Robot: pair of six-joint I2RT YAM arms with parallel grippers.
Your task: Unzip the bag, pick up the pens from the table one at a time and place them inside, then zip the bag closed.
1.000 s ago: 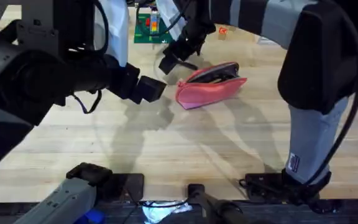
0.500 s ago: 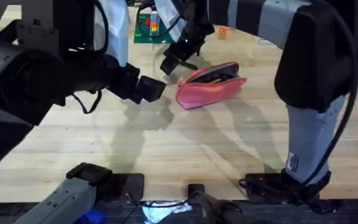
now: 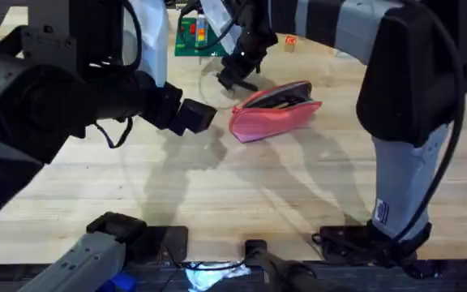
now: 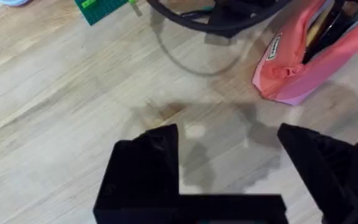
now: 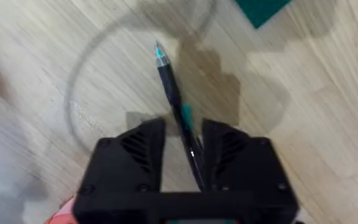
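Note:
The pink bag (image 3: 276,110) lies unzipped on the table (image 3: 242,186), also seen in the left wrist view as the bag (image 4: 303,65) with a tan-yellow pen (image 4: 319,25) inside its mouth. Just behind the bag's left end, my right gripper (image 3: 235,77) hangs low over the wood. In the right wrist view a black pen (image 5: 171,90) with a teal tip lies on the table between the right gripper's (image 5: 185,146) open fingers, which straddle it. My left gripper (image 3: 194,116) hovers to the left of the bag, open and empty, its fingers (image 4: 148,162) wide apart.
A green board (image 3: 191,36) with small coloured pieces lies at the far edge behind the right gripper. A small orange block (image 3: 290,40) sits to its right. A thin cable loop (image 4: 191,59) casts a shadow on the wood near the bag.
My right gripper has shifted a little to the right and farther back, settling over the black pen. The left arm and the bag have not moved.

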